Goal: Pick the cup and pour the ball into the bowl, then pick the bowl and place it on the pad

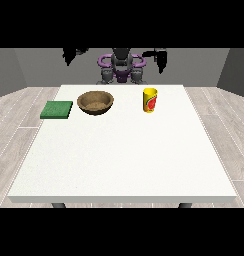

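Cup [150, 100] upright on table [124, 160]; ball hidden inside.

We see even, fairly bright light, prob. from overhead. The white table [119, 155] shows no glare; only faint shadows under the bowl [96, 102] and cup [150, 100].

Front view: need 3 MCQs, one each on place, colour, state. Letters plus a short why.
1. Where does the bowl stand?
A. between the pad and the cup
B. on the pad
C. at the table's near edge

2. What colour is the pad?
A. blue
B. green
C. white

3. How is the cup?
A. tipped over the bowl
B. lying on its side
C. upright on the table

Key: 1 A, pad at its left and cup at its right in the view. 2 B, a flat green square. 3 C, it stands untouched, both hands raised behind.
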Controlling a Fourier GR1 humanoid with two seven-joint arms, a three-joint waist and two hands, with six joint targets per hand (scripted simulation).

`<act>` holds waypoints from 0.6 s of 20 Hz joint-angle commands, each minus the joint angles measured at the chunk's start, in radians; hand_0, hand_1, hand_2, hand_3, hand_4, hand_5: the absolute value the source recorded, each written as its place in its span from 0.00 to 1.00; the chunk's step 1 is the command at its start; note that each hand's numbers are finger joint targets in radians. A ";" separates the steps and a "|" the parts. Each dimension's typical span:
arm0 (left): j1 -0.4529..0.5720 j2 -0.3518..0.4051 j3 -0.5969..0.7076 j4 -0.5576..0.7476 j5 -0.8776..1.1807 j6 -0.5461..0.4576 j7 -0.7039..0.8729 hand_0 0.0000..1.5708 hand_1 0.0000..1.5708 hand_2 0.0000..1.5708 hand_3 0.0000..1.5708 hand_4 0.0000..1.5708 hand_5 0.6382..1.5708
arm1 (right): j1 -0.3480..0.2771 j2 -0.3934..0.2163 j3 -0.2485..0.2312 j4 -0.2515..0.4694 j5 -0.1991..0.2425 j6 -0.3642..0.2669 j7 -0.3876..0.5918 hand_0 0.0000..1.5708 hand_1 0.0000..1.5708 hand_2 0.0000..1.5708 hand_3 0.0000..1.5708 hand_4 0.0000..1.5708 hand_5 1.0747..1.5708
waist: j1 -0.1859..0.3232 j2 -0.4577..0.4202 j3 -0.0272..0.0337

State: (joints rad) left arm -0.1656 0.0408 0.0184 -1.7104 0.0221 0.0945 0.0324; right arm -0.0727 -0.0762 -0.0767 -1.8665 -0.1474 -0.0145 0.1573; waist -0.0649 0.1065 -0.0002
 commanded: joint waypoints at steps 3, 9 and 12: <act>-0.010 0.011 0.057 0.216 -0.019 -0.029 -0.297 0.00 0.00 0.00 0.00 0.31 0.91 | -0.029 -0.020 -0.038 0.049 -0.027 0.056 -0.126 0.00 0.00 0.00 0.00 0.44 0.95 | -0.029 0.129 -0.0003; -0.053 0.013 0.074 0.409 -0.017 -0.052 -0.377 0.00 0.00 0.00 0.00 0.03 0.88 | -0.039 -0.089 -0.128 0.181 -0.078 0.142 -0.208 0.00 0.00 0.00 0.00 0.43 0.98 | -0.029 0.121 0.0002; -0.112 0.057 0.103 0.526 0.002 -0.097 -0.371 0.00 0.00 0.00 0.00 0.00 0.86 | -0.042 -0.119 -0.163 0.243 -0.110 0.168 -0.174 0.00 0.00 0.00 0.00 0.42 0.98 | -0.021 0.051 0.0001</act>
State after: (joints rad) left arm -0.2364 0.0707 0.0962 -1.2987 0.0143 0.0290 -0.3000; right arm -0.1075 -0.1535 -0.1904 -1.7012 -0.2263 0.1096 -0.0006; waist -0.0919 0.1842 -0.0003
